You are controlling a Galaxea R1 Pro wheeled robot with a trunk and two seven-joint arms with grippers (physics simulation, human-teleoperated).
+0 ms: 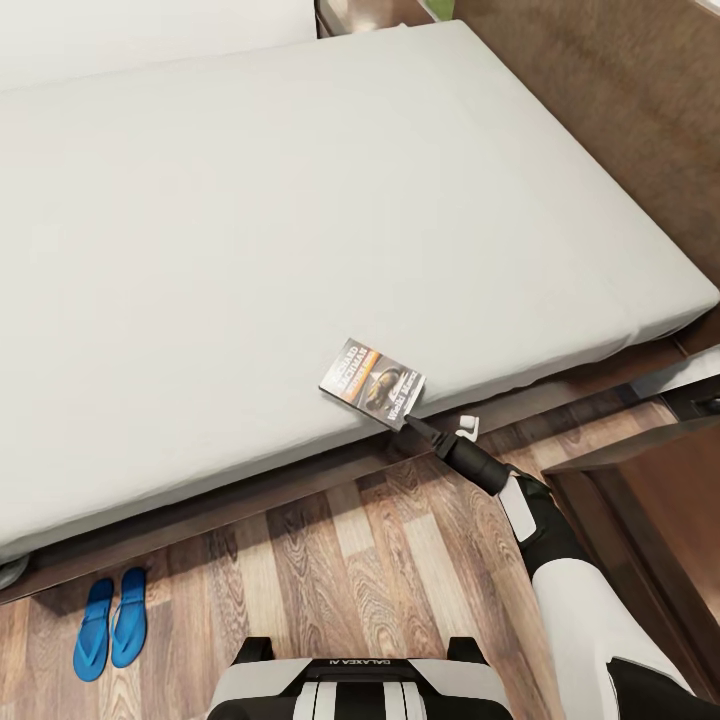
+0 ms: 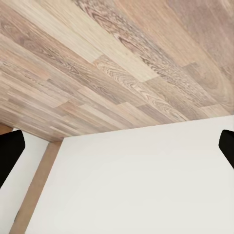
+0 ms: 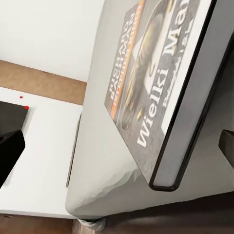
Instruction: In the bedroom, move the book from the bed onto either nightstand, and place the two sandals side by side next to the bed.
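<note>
The book (image 1: 372, 383), dark with an orange band, lies flat on the pale-grey mattress of the bed (image 1: 250, 220), close to its near edge. My right gripper (image 1: 425, 430) reaches in from the floor side, and neither dark finger touches the book's near corner. In the right wrist view the book (image 3: 146, 83) sits between the wide-apart fingertips (image 3: 9, 151), so that gripper (image 3: 117, 151) is open. The two blue sandals (image 1: 110, 622) lie side by side on the floor beside the bed frame. The left gripper (image 2: 117, 151) is open and empty over floor planks.
A glossy dark-brown wooden top (image 1: 365, 12), which looks like a nightstand, stands past the bed's far corner. Dark wooden furniture (image 1: 650, 500) is at the right, close to my right arm. Wood-plank floor (image 1: 380, 560) lies between my base and the bed.
</note>
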